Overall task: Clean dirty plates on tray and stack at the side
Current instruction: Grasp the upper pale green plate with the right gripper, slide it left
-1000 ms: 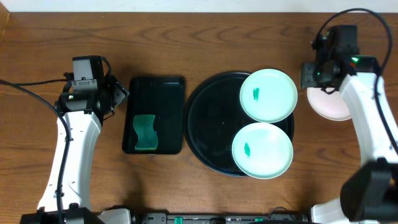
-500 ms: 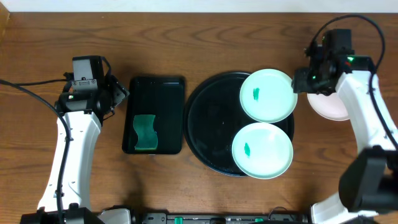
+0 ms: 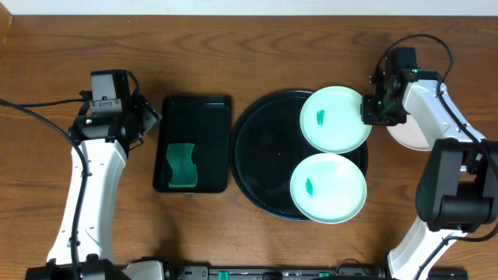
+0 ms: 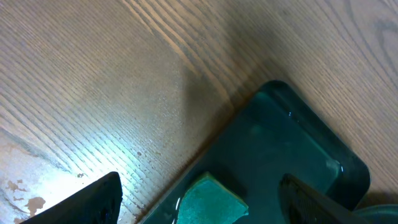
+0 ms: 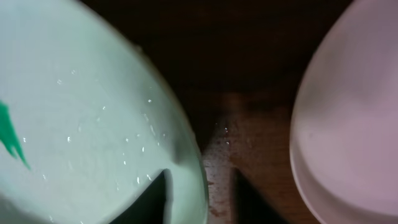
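The right gripper (image 5: 198, 198) is set astride the rim of a mint plate (image 5: 81, 124), jaws narrowly apart; a firm grasp cannot be confirmed. The white plate (image 5: 348, 124) lies just beside it, off the round tray (image 3: 264, 155). Far off, the left gripper (image 4: 200, 194) is spread wide above the table beside the dark tray.

right gripper (image 3: 372, 109) reached upper mint plate (image 3: 334, 118) rim, apparently closing.
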